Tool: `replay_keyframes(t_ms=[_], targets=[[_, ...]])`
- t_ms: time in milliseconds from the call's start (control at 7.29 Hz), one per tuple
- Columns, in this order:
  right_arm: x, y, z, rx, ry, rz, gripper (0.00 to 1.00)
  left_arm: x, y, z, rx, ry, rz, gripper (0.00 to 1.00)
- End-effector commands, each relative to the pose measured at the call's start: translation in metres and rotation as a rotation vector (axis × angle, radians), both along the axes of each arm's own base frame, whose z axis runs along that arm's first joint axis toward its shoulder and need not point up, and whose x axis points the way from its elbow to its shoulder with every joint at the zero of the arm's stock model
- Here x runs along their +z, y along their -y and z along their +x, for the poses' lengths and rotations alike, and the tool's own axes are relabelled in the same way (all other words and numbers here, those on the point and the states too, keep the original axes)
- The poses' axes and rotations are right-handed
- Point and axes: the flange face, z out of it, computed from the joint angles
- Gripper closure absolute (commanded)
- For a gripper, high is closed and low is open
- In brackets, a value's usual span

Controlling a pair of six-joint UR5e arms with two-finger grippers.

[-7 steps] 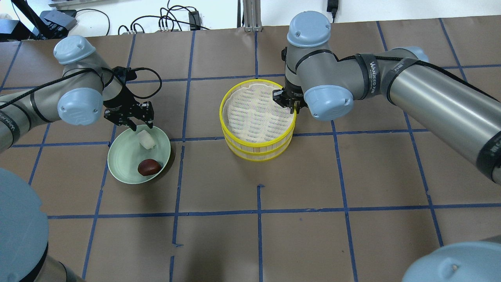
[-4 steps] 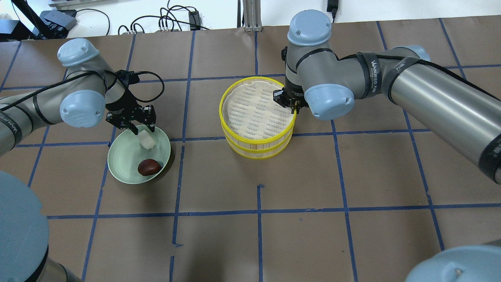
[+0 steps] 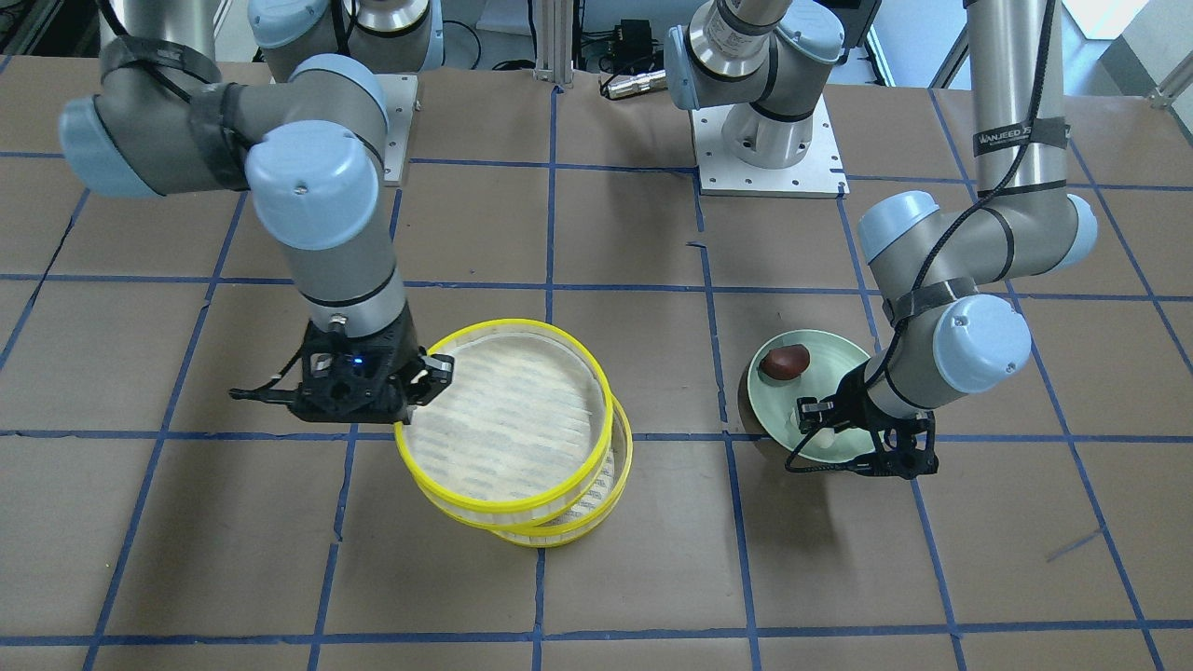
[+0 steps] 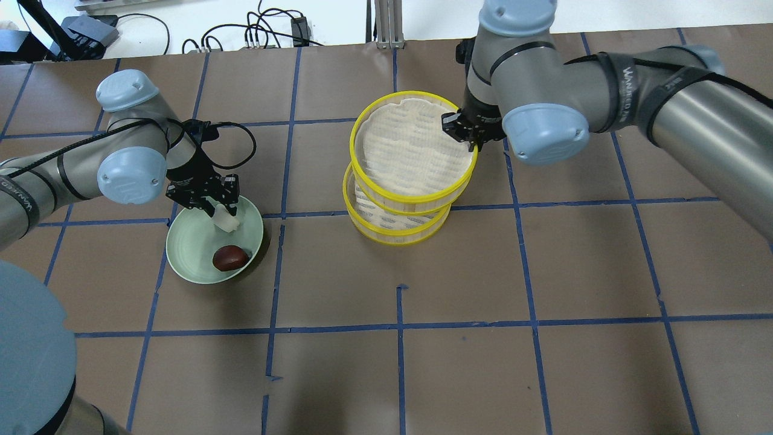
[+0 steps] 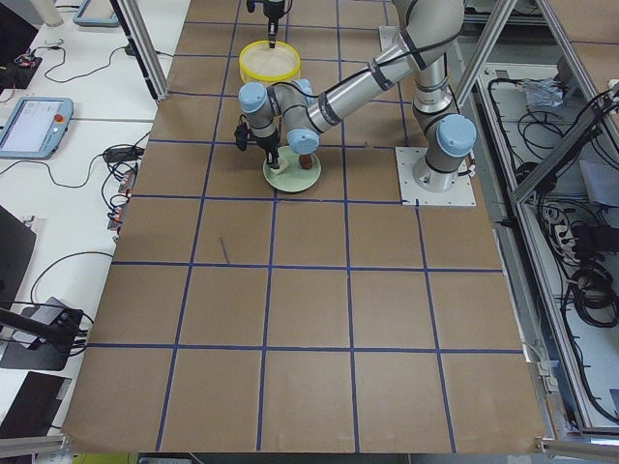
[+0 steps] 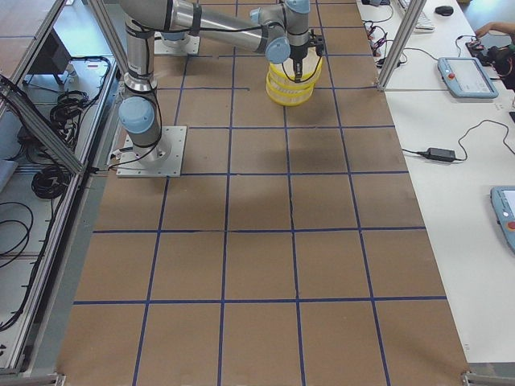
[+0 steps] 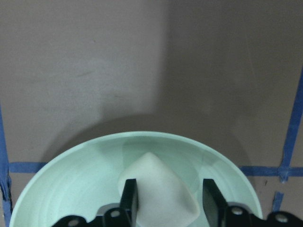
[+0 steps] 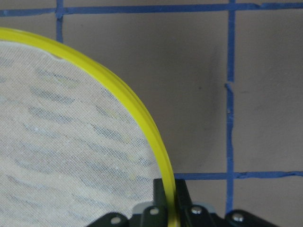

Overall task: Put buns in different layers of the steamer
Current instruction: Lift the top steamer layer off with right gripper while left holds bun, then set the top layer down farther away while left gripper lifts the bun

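The steamer's top tray [image 4: 352, 145] hangs lifted and shifted off the lower tray [image 4: 395, 234]. My right gripper [image 4: 470, 136] is shut on its yellow rim [image 8: 142, 118], as the right wrist view [image 8: 169, 201] shows. The white bun [image 4: 227, 221] and the reddish-brown bun [image 4: 230, 258] lie on the pale green plate [image 4: 187, 254]. My left gripper [image 4: 220, 204] is down in the plate, open. In the left wrist view its fingers [image 7: 129, 198] straddle the white bun [image 7: 158, 189]. The front-facing view shows the top tray [image 3: 503, 513], the brown bun [image 3: 785, 362] and the plate [image 3: 839, 359].
The table is brown paper with a blue tape grid [image 4: 398, 326]. Cables [image 4: 266, 30] lie beyond its far edge. The robot bases [image 3: 769, 140] stand at the table's back edge.
My right gripper has lifted the top tray off the stack and carried it right and away. My left gripper has come down around the white bun.
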Motion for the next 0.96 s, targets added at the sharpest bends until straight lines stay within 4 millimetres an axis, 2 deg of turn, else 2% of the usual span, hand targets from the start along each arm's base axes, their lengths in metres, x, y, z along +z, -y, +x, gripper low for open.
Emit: replay_keyframes(t_ms=[0, 137, 275, 412, 549, 824], targets=[[0.024, 0.016, -0.087, -0.007, -0.019, -0.004, 0.92, 0.001, -0.001, 0.001, -0.004, 0.014, 0.002, 0.99], [0.03, 0.021, -0.113, -0.005, -0.024, -0.014, 0.91, 0.018, 0.008, 0.002, -0.003, 0.024, -0.047, 1.0], [0.037, 0.023, -0.131, -0.009, -0.028, -0.013, 0.91, 0.055, 0.014, -0.006, -0.011, 0.031, -0.105, 1.0], [0.044, 0.024, -0.146, -0.004, -0.037, -0.004, 0.91, 0.089, 0.007, -0.023, -0.026, 0.034, -0.15, 1.0], [0.051, 0.02, -0.161, 0.02, -0.072, 0.007, 0.91, 0.11, -0.003, -0.058, -0.06, 0.029, -0.161, 1.0], [0.051, 0.018, -0.172, 0.021, -0.09, 0.013, 0.91, 0.115, -0.018, -0.146, -0.001, 0.023, -0.177, 1.0]])
